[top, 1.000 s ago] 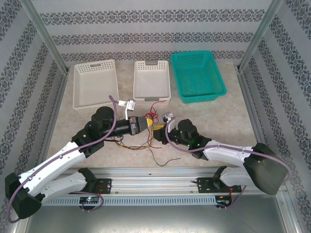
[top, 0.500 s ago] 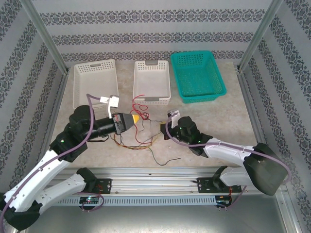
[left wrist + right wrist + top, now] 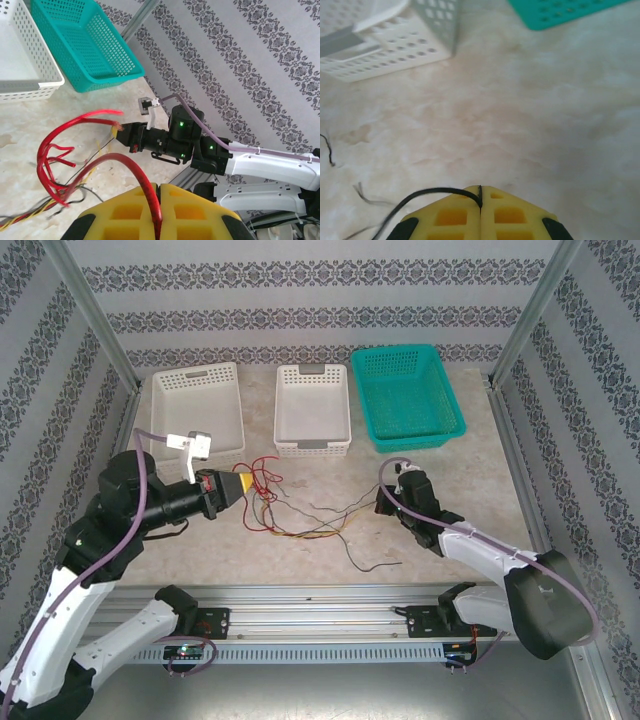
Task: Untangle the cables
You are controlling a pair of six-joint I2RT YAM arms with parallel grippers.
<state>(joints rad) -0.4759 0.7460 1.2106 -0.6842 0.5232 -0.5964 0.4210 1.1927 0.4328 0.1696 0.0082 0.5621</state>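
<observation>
The cables [image 3: 300, 522] lie spread in a loose strand across the middle of the table, red, yellow and dark wires partly twisted together. My left gripper [image 3: 246, 483] is shut on a red cable [image 3: 144, 182], which loops out to the right; its yellow fingers [image 3: 200, 210] meet on the wire. My right gripper [image 3: 384, 502] holds a thin black cable [image 3: 420, 194] pinched between its shut yellow fingers [image 3: 520, 215]. In the left wrist view the right gripper [image 3: 116, 131] faces me across the tangle. A dark wire end [image 3: 372, 564] trails toward the front.
Two white baskets [image 3: 195, 415] [image 3: 312, 410] and a teal basket [image 3: 405, 395] stand along the back. The aluminium rail [image 3: 320, 595] runs along the front edge. Patterned walls close in both sides.
Both arms have drawn apart: the left pulled back left with the red cable, the right moved right with the black one. The bundle is stretched out wider between them.
</observation>
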